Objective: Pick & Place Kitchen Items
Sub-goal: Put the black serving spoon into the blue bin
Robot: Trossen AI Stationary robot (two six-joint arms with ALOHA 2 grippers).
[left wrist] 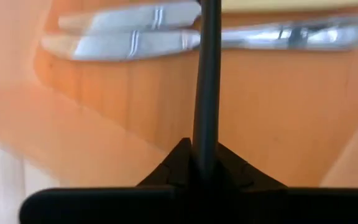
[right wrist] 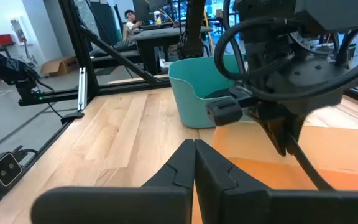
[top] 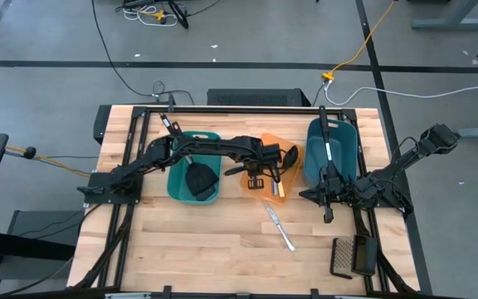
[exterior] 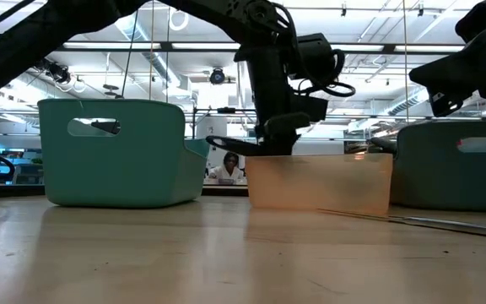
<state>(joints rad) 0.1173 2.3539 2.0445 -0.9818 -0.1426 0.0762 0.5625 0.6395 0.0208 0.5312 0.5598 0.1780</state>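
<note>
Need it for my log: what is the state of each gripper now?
Left gripper: closed on a black utensil handle over the orange bin.
Right gripper: closed, empty.

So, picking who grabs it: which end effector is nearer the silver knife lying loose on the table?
Right. The right end effector sits beside the knife; the left end effector is over the orange bin.

Even bright overhead light, soft shadows beside the translucent orange plastic bin [top: 270, 178]; ceiling strip lights glare behind it at table height; silver knives [left wrist: 166, 38] inside blurred
</note>
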